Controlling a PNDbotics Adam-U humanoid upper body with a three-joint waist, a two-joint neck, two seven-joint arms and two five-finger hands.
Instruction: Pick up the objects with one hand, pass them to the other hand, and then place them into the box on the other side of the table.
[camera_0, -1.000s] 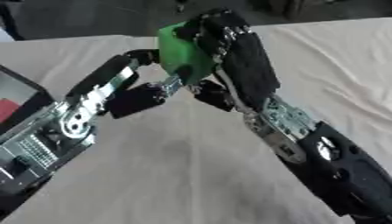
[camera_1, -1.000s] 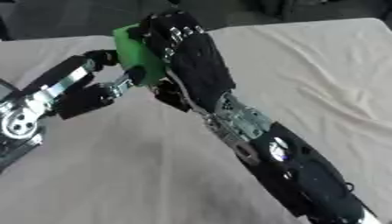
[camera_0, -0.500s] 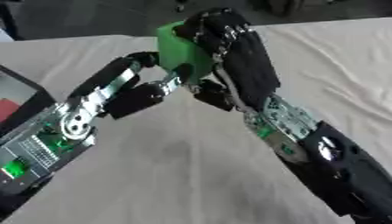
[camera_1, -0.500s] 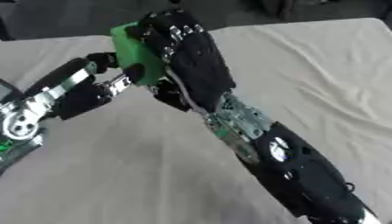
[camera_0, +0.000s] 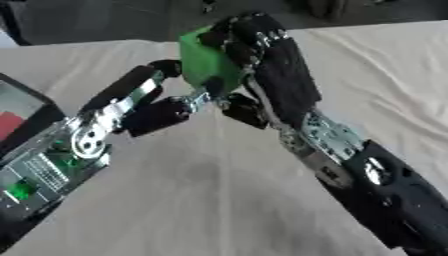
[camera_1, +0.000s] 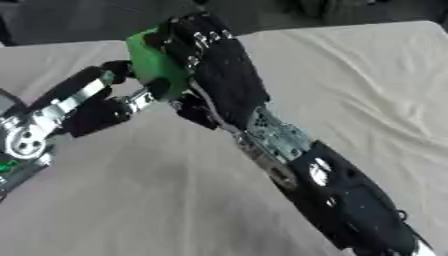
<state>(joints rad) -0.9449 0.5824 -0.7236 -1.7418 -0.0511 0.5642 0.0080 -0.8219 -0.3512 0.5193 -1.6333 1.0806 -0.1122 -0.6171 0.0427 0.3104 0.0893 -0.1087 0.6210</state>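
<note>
The green block (camera_0: 208, 62) is up in the air over the middle of the bench, the right hand (camera_0: 267, 65) curled around it. The left hand (camera_0: 188, 97) touches its left side and near face with its fingertips; a box (camera_0: 22, 107) sits at the left edge.

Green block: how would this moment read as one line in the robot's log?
phase: handover above table | green block: held up between both hands | right robot hand: curled round block | left robot hand: fingers on block | box: at left edge
</note>
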